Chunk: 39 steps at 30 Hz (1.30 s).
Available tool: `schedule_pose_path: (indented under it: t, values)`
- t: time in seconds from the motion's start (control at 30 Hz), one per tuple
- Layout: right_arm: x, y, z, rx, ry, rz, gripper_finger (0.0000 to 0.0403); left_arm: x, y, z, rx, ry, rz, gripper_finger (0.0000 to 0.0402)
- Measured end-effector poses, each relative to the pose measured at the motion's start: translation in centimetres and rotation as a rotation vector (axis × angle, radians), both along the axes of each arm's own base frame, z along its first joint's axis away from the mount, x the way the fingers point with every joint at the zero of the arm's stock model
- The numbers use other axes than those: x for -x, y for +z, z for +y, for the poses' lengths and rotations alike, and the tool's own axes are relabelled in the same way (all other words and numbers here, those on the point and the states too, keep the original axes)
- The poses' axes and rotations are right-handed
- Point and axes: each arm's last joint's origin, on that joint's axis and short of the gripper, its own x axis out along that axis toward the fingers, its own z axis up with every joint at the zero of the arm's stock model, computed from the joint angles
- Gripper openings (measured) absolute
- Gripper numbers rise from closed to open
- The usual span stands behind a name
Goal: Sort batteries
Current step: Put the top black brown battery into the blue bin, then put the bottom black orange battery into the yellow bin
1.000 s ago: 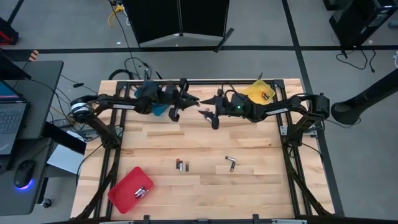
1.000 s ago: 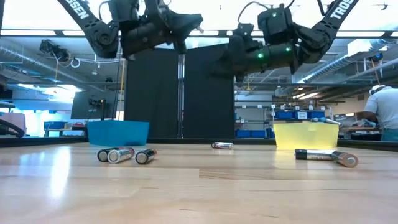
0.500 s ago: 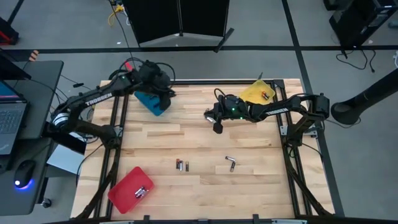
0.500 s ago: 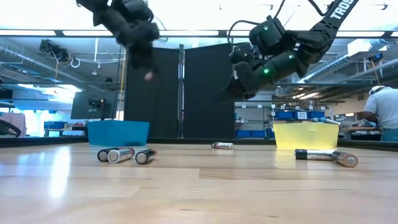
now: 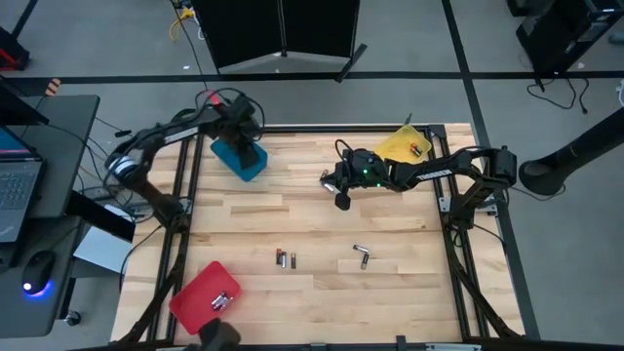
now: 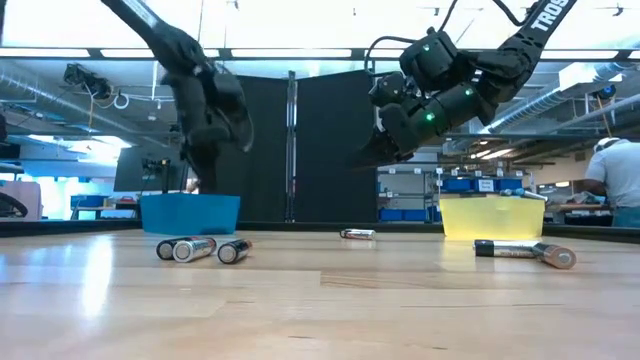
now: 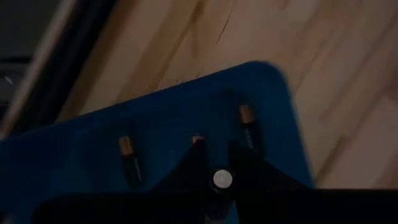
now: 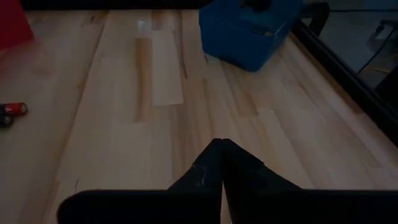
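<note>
Left gripper (image 7: 214, 163), clamped on a battery (image 7: 222, 179) held end-on, hangs directly above the blue tray (image 7: 168, 118).

From above, the left claw (image 5: 237, 129) hides part of the blue tray (image 5: 244, 162) beneath it, and its fingertips cannot be made out. In the left wrist view, a battery (image 7: 222, 179) shows only its round end between the fingers. Beyond the right claw (image 8: 222, 144), the red tray (image 8: 12, 25) and a battery pair (image 8: 11, 112) are cut by the edge.
</note>
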Motion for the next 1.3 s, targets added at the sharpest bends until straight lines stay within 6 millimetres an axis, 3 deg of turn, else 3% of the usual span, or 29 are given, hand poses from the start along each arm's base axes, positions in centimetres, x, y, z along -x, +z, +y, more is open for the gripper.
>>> schedule_pose_path:
  t: [0.27, 0.57, 0.7, 0.93, 1.1, 1.2, 1.3]
  values:
    - [-0.1, 0.0, 0.3, -0.002, 0.008, 0.005, 0.0014, -0.8, -4.1, 1.6, 0.044, 0.009, 0.128, 0.005]
    - [0.0, -0.1, 0.3, -0.004, 0.008, 0.008, 0.0006, -1.0, -5.7, 1.9, 0.066, 0.02, 0.193, 0.005]
    - [0.0, -0.1, 0.3, -0.005, 0.008, 0.01, 0.0014, -1.0, -5.8, 1.9, 0.057, 0.025, 0.202, 0.0059]
    - [0.0, -0.1, 0.3, -0.005, 0.008, 0.01, 0.0011, -1.0, -5.8, 1.9, 0.059, 0.043, 0.206, 0.0121]
    - [0.0, -0.1, 0.3, -0.005, 0.008, 0.01, 0.0013, -0.8, -5.6, 1.8, 0.06, 0.052, 0.218, 0.0131]
    - [0.0, -0.1, 0.3, -0.006, 0.007, 0.01, 0.0018, -0.9, -4.7, 1.5, 0.006, 0.048, 0.224, 0.013]
    - [0.0, -0.1, 0.3, -0.006, 0.008, 0.01, 0.0016, -0.9, -2.5, 0.9, -0.077, 0.047, 0.173, 0.0122]
